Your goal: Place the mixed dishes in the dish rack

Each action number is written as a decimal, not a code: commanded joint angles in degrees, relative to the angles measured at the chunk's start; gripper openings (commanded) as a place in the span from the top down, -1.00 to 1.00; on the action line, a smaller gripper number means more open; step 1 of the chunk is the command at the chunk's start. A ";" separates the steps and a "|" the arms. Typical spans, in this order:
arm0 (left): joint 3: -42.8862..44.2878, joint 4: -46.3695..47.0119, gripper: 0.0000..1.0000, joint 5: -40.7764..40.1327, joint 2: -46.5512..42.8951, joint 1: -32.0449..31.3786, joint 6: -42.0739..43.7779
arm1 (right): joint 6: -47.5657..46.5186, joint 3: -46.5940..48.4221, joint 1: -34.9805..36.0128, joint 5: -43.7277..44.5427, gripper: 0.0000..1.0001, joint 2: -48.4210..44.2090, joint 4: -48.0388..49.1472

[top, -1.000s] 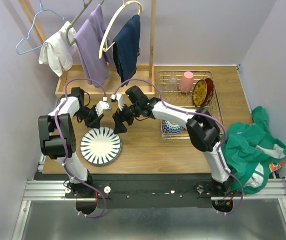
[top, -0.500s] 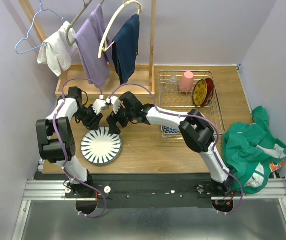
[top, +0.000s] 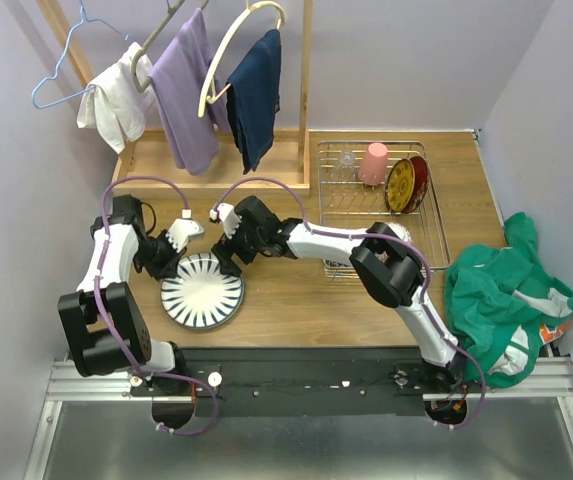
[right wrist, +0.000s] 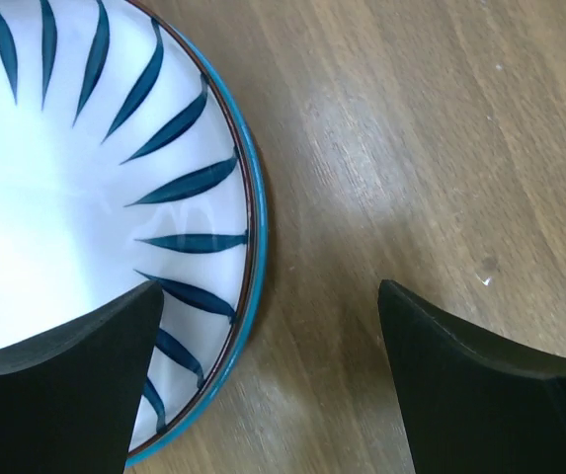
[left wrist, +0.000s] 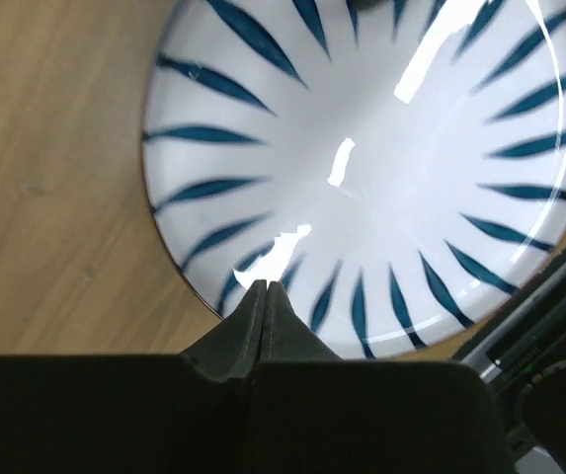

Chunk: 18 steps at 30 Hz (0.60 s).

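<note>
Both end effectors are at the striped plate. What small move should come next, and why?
Probably the right end effector should lower and close on the plate's rim: its open fingers straddle that edge, one over the plate, one over the table. The left end effector is shut above the rim, gripping nothing.

The plate point(top: 202, 291) near the table's front-left corner is glossy white. Dark blue, leaf-shaped stripes radiate around its plain centre, and it has a bright blue rim with a thin brown edge. The table point(top: 296, 300) is light brown wood with a fine grain. The rack point(top: 431, 215) at the back-right corner is silver wire. In it the cup point(top: 373, 163) is pink, and the red plate point(top: 403, 185) has a dark, yellowish patterned face. The left tool point(left wrist: 263, 291) and right tool point(right wrist: 268, 296) are black. The cables point(top: 146, 182) are purple. The cloth point(top: 501, 290) off the right edge is green.
</note>
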 commanded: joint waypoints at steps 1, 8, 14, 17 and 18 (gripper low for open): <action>-2.90 -4.16 1.00 5.16 -1.83 4.43 5.81 | -0.01 -3.29 0.43 3.00 -0.90 0.56 -5.47; -5.70 -5.04 1.00 4.56 1.16 8.65 11.17 | 1.31 -5.23 0.43 1.14 -0.91 -1.03 -5.64; -9.75 0.23 1.00 2.62 3.44 8.74 12.84 | 0.08 -5.06 0.43 7.47 -0.91 -0.68 -5.47; -10.46 3.04 1.00 1.39 6.25 8.74 12.75 | -0.18 -5.41 0.43 9.76 -0.92 -1.46 -5.12; -10.46 3.65 1.00 1.30 6.78 8.74 12.58 | -0.18 -5.84 0.43 10.20 -0.92 -1.82 -5.03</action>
